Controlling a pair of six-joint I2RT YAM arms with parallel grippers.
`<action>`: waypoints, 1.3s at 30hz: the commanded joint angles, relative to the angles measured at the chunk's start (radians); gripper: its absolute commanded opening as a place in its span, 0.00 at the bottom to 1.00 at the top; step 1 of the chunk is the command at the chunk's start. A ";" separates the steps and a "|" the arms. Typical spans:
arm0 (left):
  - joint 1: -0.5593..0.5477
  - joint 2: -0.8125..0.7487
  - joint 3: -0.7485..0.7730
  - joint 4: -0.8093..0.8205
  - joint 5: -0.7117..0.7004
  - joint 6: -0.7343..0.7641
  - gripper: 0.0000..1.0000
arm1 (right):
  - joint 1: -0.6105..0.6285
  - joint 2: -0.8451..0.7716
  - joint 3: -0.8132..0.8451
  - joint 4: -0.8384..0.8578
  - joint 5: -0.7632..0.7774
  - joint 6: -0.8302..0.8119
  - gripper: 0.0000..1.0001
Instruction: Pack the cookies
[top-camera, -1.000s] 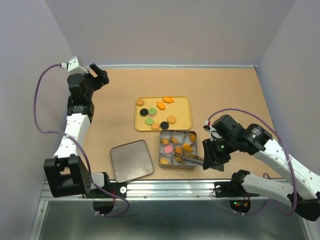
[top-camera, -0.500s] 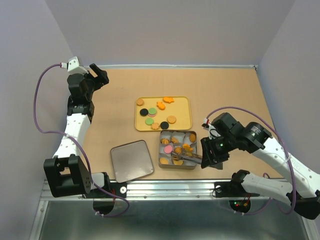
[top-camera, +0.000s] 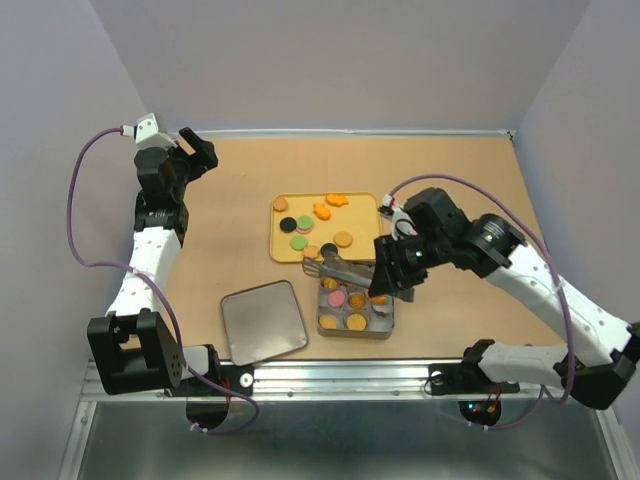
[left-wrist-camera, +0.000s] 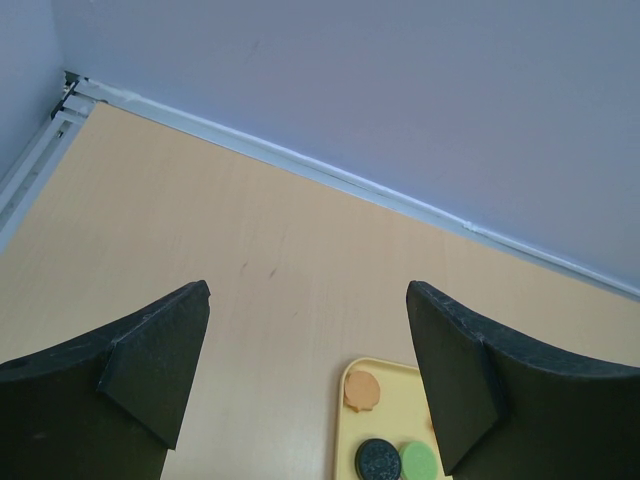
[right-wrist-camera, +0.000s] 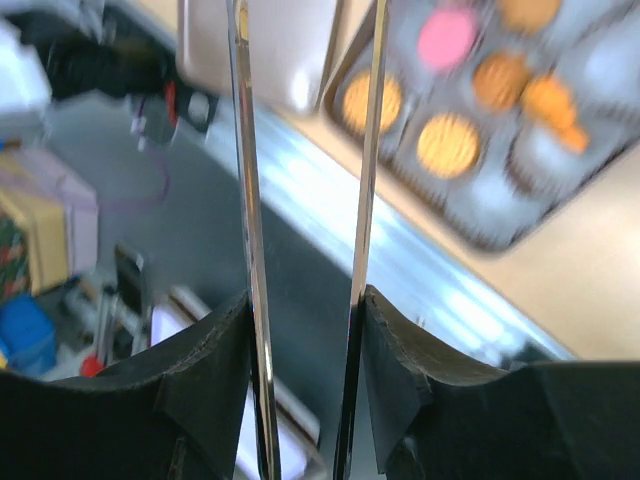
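Several cookies (top-camera: 300, 226) in orange, green, pink and black lie on the yellow tray (top-camera: 368, 238). More cookies (top-camera: 347, 298) sit in paper cups inside the metal tin (top-camera: 354, 331). My right gripper (top-camera: 386, 276) is shut on a pair of metal tongs (top-camera: 335, 267) that reach left over the tin's far edge, tips near the tray's front rim. In the right wrist view the tongs' two blades (right-wrist-camera: 245, 150) stand apart above the tin (right-wrist-camera: 470, 215). My left gripper (top-camera: 193, 150) hangs open, raised at the far left, with the tray off to its right.
The tin's lid (top-camera: 263, 320) lies flat, left of the tin. Purple walls close in the table on three sides. A metal rail (top-camera: 330, 375) runs along the near edge between the arm bases.
My right arm has lifted the tongs out of the tin and swung them back and left toward the tray. The tongs' blades have spread a little. The left arm has not moved.
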 joint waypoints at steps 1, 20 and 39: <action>0.001 -0.020 -0.009 0.048 0.007 0.005 0.90 | 0.007 0.157 0.119 0.248 0.170 -0.032 0.50; 0.001 -0.017 -0.009 0.058 0.027 -0.006 0.90 | 0.004 0.938 0.769 0.339 0.410 -0.075 0.48; 0.001 -0.017 -0.009 0.058 0.030 -0.007 0.90 | -0.002 1.027 0.701 0.339 0.393 0.006 0.45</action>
